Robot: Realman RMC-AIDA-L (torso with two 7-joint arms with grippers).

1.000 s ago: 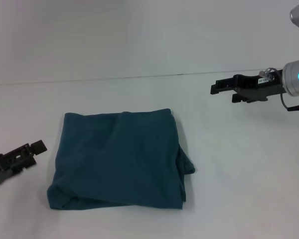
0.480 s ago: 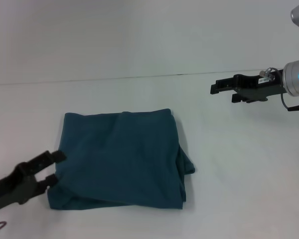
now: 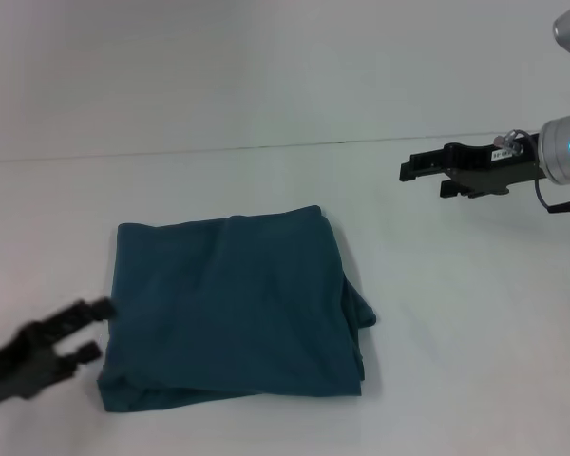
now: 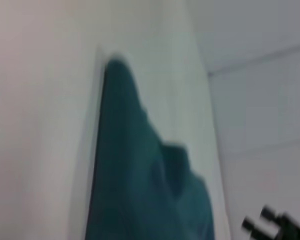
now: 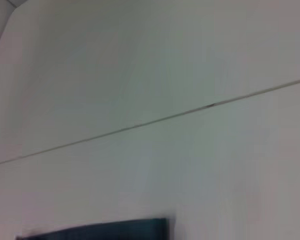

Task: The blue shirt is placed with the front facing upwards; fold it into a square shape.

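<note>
My left gripper (image 3: pixel 97 330) sits low at the near left of the white table (image 3: pixel 266 180), its two dark fingers spread apart with tips just beside the left edge of the blue shirt (image 3: pixel 233 309); from the head view I cannot tell whether they touch the cloth, and the arm behind them is blurred and cut off by the frame's edge. My right gripper (image 3: pixel 407 171) hangs above the far right of the table, well apart from the shirt, fingers pointing toward the left; they show as two separate dark fingers, spread apart. A small pale label sits on its body near a glowing cyan ring, but I cannot read any writing on it. The shirt lies folded into a rough square in the middle of the table, plain teal cloth on top, with no lettering, collar or label in sight; a loose fold bulges out along its right edge. In the left wrist view the shirt (image 4: pixel 140 190) is a blurred teal mass, with the right gripper (image 4: pixel 275 227) a dark shape far off. The right wrist view catches only a dark strip of the shirt (image 5: pixel 100 231), cut off at the edge.
</note>
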